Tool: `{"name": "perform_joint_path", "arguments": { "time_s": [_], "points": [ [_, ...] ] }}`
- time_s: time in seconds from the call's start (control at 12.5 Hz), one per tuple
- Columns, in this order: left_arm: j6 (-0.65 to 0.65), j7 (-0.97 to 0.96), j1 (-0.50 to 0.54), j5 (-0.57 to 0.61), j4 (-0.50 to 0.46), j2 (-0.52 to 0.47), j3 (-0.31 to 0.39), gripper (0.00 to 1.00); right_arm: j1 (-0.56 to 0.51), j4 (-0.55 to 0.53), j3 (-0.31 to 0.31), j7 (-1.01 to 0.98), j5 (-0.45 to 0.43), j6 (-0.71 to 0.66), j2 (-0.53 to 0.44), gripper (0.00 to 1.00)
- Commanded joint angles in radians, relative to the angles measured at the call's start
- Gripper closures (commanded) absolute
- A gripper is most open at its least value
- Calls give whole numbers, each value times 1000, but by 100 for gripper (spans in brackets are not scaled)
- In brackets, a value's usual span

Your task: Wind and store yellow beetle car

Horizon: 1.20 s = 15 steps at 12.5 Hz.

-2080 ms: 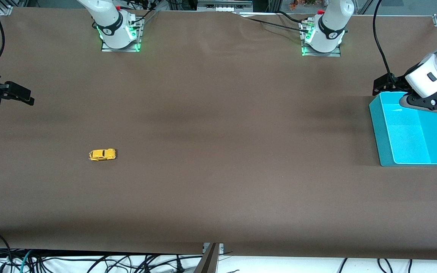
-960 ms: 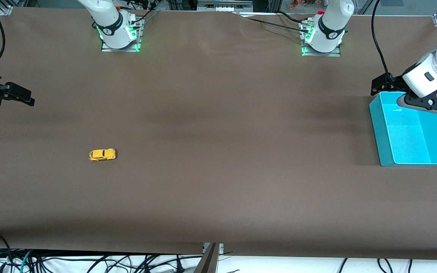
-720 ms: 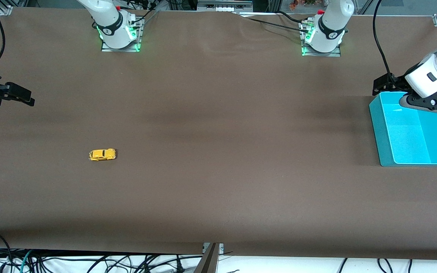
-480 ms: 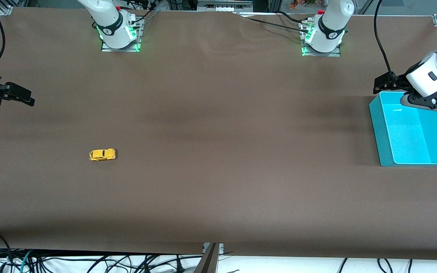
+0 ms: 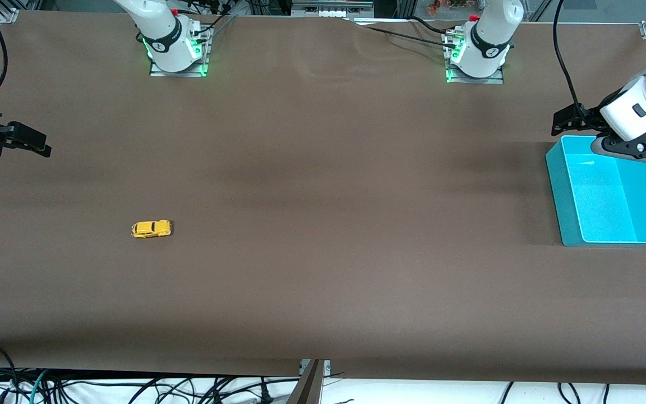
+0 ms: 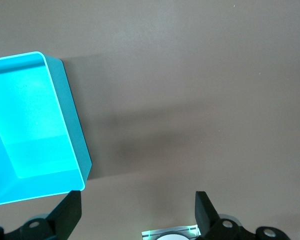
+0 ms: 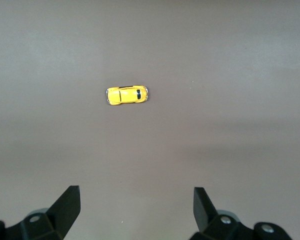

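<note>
Nearest the front camera runs the desk's (image 5: 323, 314) near edge, and a wide band of bare brown surface lies along it. One yellow beetle car (image 5: 151, 229) sits alone on that surface toward the right arm's end, on its wheels, with open room all round it and nothing touching it. One turquoise bin (image 5: 564, 213) stands at the left arm's end, close to the desk's end edge and well apart from the car, with a long bare stretch between them. There are two arms and two hands. The left hand (image 6: 139, 212) hangs over the bin's rim on the side toward the arm bases, fingers (image 6: 68, 212) spread wide, gripping nothing. The right hand (image 7: 136, 206) hangs over the bare desk at the right arm's end, fingers (image 7: 67, 205) likewise wide apart and empty, with the car in its wrist view. Farthest off, the two bases stand along the desk's back edge.
</note>
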Motion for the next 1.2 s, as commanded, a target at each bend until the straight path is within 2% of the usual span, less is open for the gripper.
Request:
{"name": "perform_joint_path", "arguments": {
  "time_s": [0.0, 1.12],
  "points": [
    [-10, 15, 7, 22, -9, -17, -8, 0, -12, 13, 10, 4, -9, 0, 5, 0],
    [-9, 17, 7, 22, -9, -17, -8, 0, -9, 13, 10, 9, -12, 1, 17, 0]
  ]
}}
